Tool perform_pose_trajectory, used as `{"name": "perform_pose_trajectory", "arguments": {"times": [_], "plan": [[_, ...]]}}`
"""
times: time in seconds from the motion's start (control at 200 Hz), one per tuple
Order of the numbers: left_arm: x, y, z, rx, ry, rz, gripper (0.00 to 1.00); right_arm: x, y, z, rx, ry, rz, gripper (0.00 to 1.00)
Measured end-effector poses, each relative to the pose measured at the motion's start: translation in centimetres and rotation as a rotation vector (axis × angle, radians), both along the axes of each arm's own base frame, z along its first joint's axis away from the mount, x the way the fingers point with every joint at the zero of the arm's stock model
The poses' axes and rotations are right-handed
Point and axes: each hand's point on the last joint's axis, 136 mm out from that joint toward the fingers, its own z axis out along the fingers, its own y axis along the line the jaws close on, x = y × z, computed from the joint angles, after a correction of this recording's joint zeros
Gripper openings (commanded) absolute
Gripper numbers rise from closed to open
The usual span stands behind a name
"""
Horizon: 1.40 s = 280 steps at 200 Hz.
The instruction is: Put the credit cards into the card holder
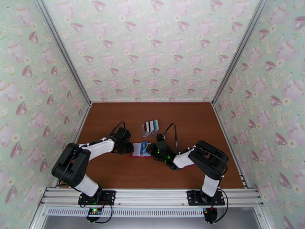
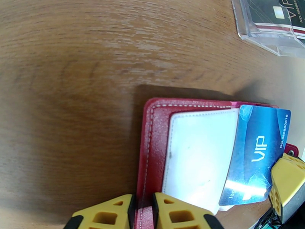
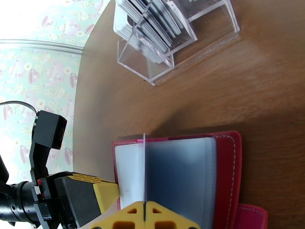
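Observation:
The red card holder [image 1: 138, 152] lies open on the table, its pale inner pockets [image 2: 198, 157] facing up. My left gripper [image 2: 144, 206] is shut on the holder's left edge and pins it there. A blue credit card [image 2: 259, 149] marked VIP sits over the holder's right side, its lower edge at the pocket. My right gripper [image 3: 145, 211] is shut on this card, which shows edge-on [image 3: 144, 168] above the holder [image 3: 228, 168]. From above, the left gripper [image 1: 129, 147] and right gripper [image 1: 151, 149] flank the holder. More credit cards [image 3: 152, 23] stand in a clear rack.
The clear plastic slotted rack [image 1: 151, 126] stands just behind the holder, close to both grippers. Bare brown table [image 1: 190, 123] extends left, right and toward the back. Patterned walls close in three sides. The left gripper's body [image 3: 76, 199] lies near the right gripper's fingers.

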Motion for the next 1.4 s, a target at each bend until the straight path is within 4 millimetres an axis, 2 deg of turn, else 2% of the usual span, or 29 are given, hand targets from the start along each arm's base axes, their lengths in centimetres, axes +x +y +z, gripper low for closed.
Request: {"name": "perform_pose_trajectory", "arguments": {"times": [0.331, 0.761, 1.402], "plan": [[0.0, -0.2, -0.2, -0.018, 0.0, 0.021, 0.22, -0.6, 0.5, -0.1, 0.007, 0.002, 0.013, 0.0], [0.1, -0.3, -0.2, -0.043, -0.011, 0.046, 0.22, -1.4, -0.4, -1.0, -0.003, -0.002, -0.014, 0.0], [0.2, -0.6, -0.3, -0.064, -0.02, 0.056, 0.23, -1.2, -0.5, -1.1, 0.003, -0.002, -0.033, 0.0]]}}
